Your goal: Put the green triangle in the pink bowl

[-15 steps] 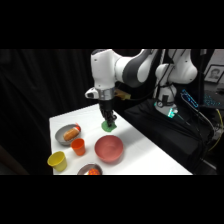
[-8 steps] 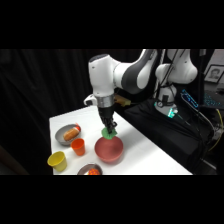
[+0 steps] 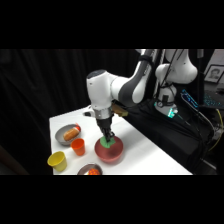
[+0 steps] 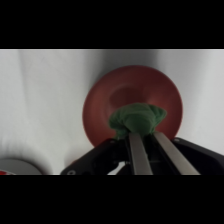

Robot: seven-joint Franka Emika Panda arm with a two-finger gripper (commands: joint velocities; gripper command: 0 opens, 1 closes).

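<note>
The pink bowl [image 3: 109, 151] stands on the white table [image 3: 145, 150] near its front; in the wrist view the pink bowl [image 4: 137, 95] fills the middle. My gripper [image 3: 106, 140] hangs right over the bowl, shut on the green triangle [image 3: 106, 142]. From the wrist, the green triangle [image 4: 136, 119] sits between the two fingers [image 4: 138, 152] of the gripper [image 4: 150, 134], held above the bowl's near half. Whether it touches the bowl's floor I cannot tell.
Left of the pink bowl stand a small orange cup [image 3: 78, 146] and a yellow cup [image 3: 57, 160]. A grey metal bowl with orange food [image 3: 68, 133] sits behind them, and another [image 3: 90, 170] at the front edge. The arm's base [image 3: 167, 95] rises at the right.
The gripper has carried the green triangle forward from the table's middle and down over the pink bowl.
</note>
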